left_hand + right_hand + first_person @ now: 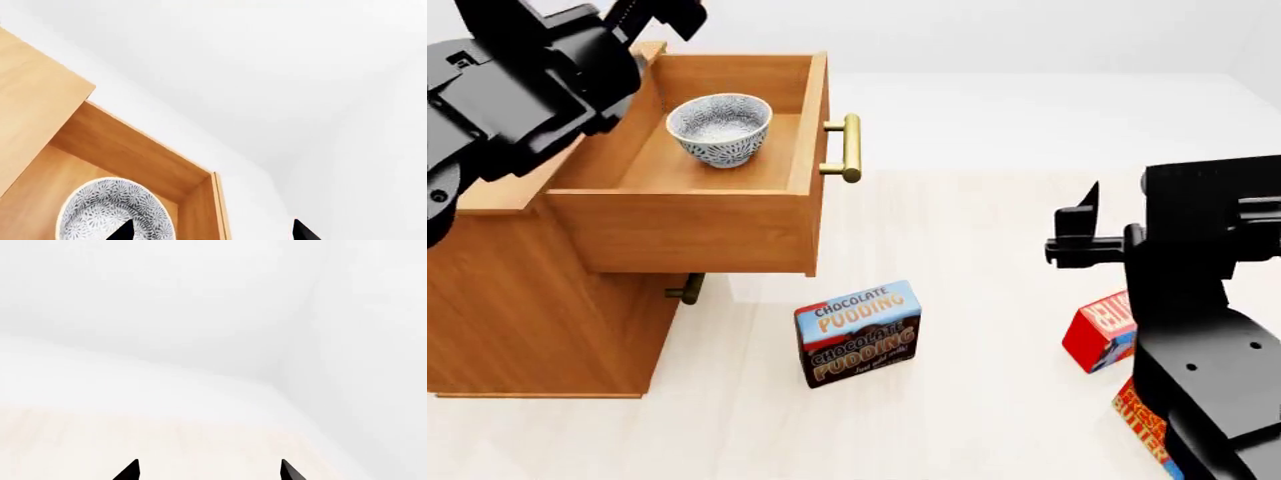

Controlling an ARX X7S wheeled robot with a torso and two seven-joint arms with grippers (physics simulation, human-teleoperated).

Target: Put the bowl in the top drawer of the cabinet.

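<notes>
The speckled white bowl [718,128] stands upright inside the top drawer [681,235], which is pulled out of the light-brown cabinet [534,300]. The drawer's brass handle [849,147] faces right. My left gripper [667,14] is open above the bowl. In the left wrist view the bowl [117,207] lies on the drawer floor below my left gripper [213,232], one fingertip [125,231] over its rim. My right gripper [1084,215] hovers open and empty over the floor at the right; the right wrist view shows this gripper [208,472] above bare floor.
A chocolate pudding box [857,333] stands on the floor in front of the open drawer. A red box [1101,330] and an orange box [1141,425] lie beside my right arm. The lower drawer's handle [687,290] shows under the open drawer.
</notes>
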